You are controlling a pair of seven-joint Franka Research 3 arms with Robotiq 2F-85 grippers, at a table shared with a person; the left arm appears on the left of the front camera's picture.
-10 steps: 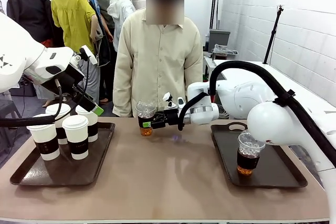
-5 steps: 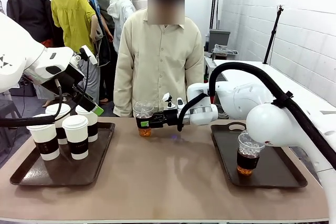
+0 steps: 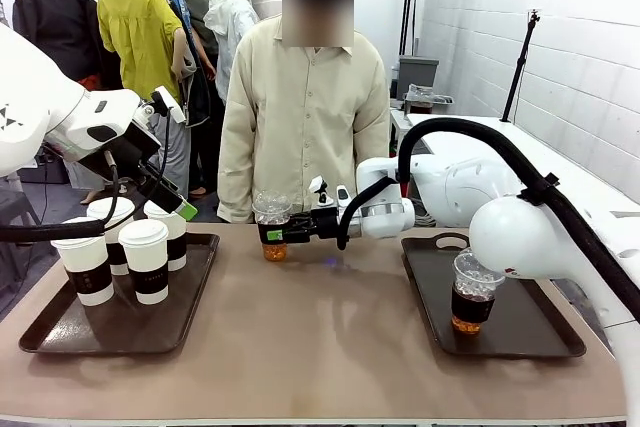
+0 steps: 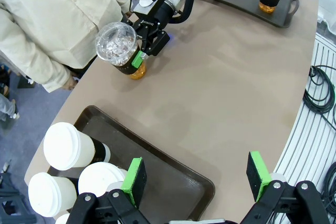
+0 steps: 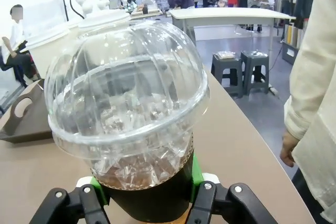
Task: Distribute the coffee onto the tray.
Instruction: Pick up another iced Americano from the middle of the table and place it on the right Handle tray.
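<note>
My right gripper (image 3: 274, 235) is shut on the dark sleeve of a clear dome-lidded cup (image 3: 272, 225) of amber drink with ice. It holds the cup upright at the table's far middle, in front of the person; whether the cup touches the table I cannot tell. The same cup (image 5: 128, 114) is close up between the green pads, and also seen from above (image 4: 119, 45). A second clear cup (image 3: 472, 292) stands on the right tray (image 3: 545, 342). Several white lidded cups (image 3: 146, 259) stand on the left tray (image 3: 190, 312). My left gripper (image 3: 172, 203) hangs open over that tray's back, its fingers (image 4: 135, 182) empty.
The person (image 3: 300, 117) stands at the far edge, a hand (image 5: 290, 150) hanging by the table corner. Bare brown tabletop (image 3: 320, 337) lies between the two trays. Black cables (image 4: 320, 98) run along the white ledge beside the table.
My right gripper has just closed on the clear cup at the far edge. The left arm has stayed still.
</note>
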